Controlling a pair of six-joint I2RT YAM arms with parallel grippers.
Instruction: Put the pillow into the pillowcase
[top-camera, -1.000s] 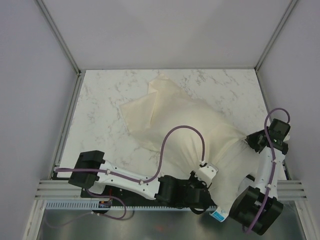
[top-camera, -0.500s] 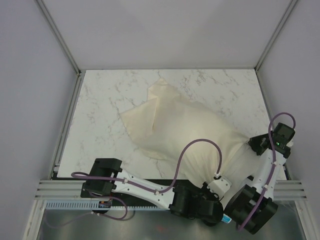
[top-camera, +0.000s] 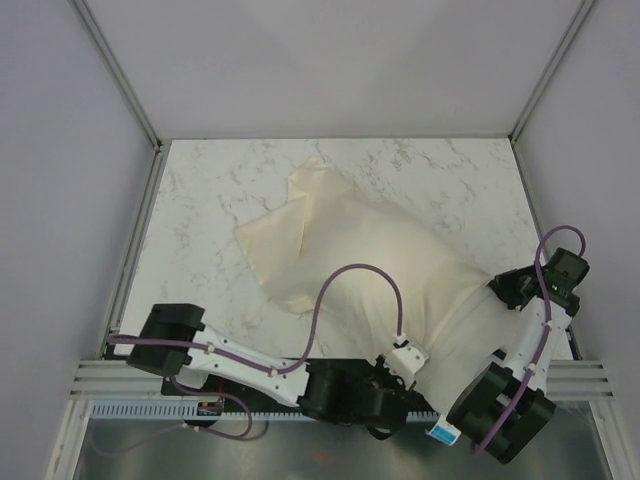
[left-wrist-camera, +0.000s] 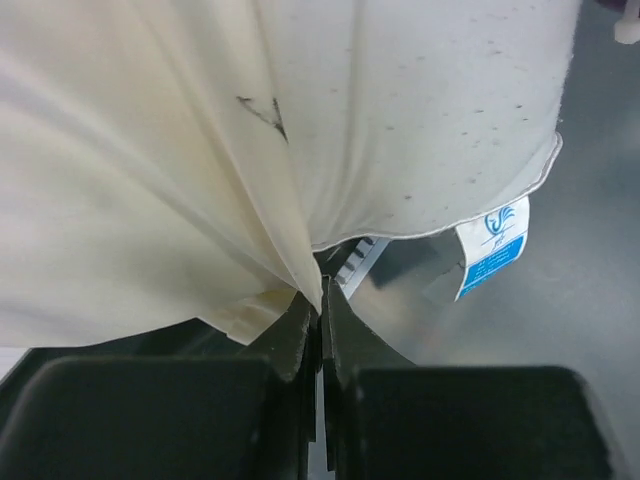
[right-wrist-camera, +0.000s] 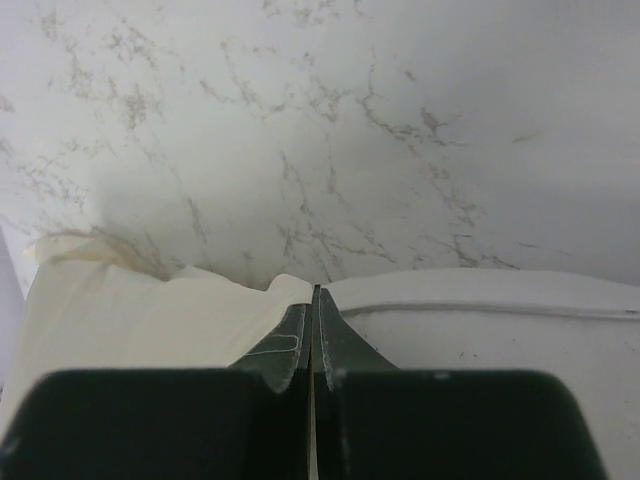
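The cream pillowcase lies diagonally across the marble table and covers only part of the pillow. The pillow's whiter end sticks out at the near right, and its blue tag hangs past the table edge. My left gripper is shut on the pillowcase's open hem at the near side. In the left wrist view a pinch of cream pillowcase runs into the gripper, with the pillow and tag beside it. My right gripper is shut on the hem at the far side. Its wrist view shows the gripper where pillowcase meets pillow.
The marble table is boxed in by grey walls with metal corner posts. A metal rail and a grey metal ledge run along the near edge under the arm bases.
My left arm swung right and toward the near edge, then came back left, still gripping the hem. The pillowcase shifted slightly left. The right gripper barely moved.
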